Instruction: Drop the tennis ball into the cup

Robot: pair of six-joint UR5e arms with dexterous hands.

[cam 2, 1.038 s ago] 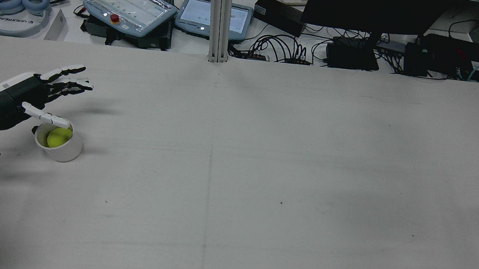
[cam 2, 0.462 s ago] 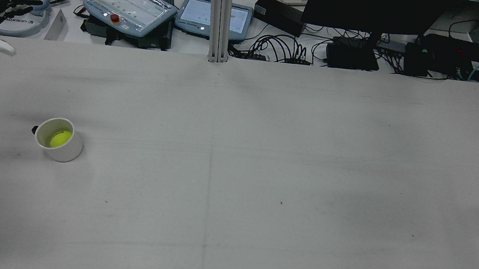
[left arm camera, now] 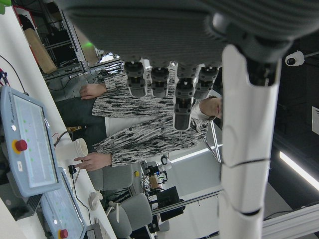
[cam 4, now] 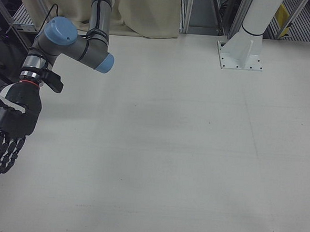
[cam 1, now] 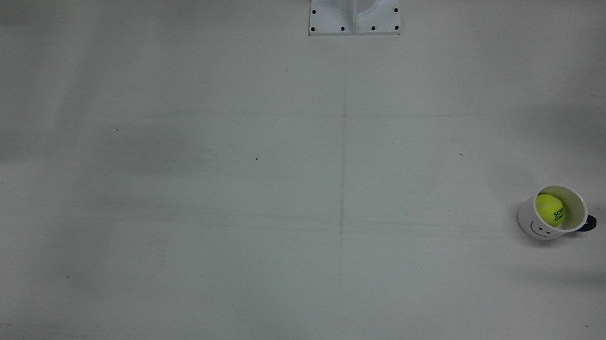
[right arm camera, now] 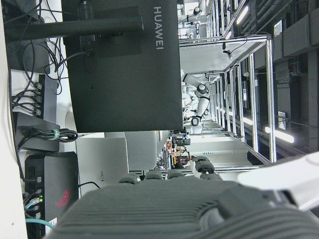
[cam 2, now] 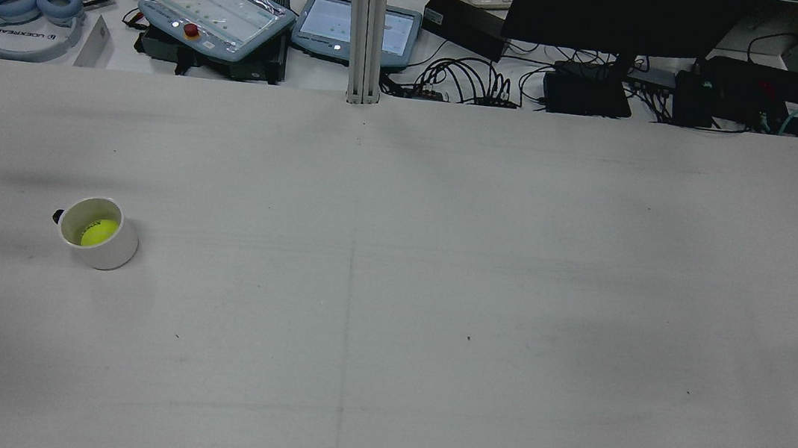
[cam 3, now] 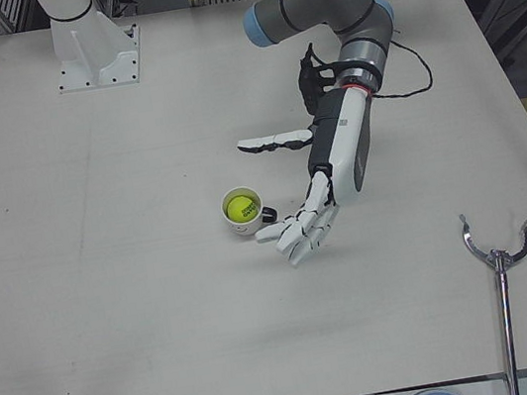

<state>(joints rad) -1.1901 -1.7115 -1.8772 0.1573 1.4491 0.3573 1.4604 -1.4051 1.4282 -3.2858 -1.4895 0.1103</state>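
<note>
White table (cam 2: 440, 259), otherwise bare. Tennis ball (cam 1: 549, 210) seated inside cup (cam 1: 534, 223). Left hand (cam 3: 325, 173) spread, empty, raised high, away from cup. Right hand (cam 4: 10, 123) spread, empty, well apart. Ball judged light, fuzzy, springy; best wrapped around its middle.

**Both hands open, arms held over the table's outer sides**

The left arm (cam 3: 313, 4) reaches out from its pedestal and holds the left hand (cam 3: 323, 163) level, high above the table, with its white-tipped fingers (cam 3: 295, 236) spread and holding nothing. The right arm (cam 4: 75, 45) folds down near the table's edge; the right hand (cam 4: 12, 120) points out nearly level, palm flat, dark fingers (cam 4: 0, 156) straight and apart, empty.
</note>
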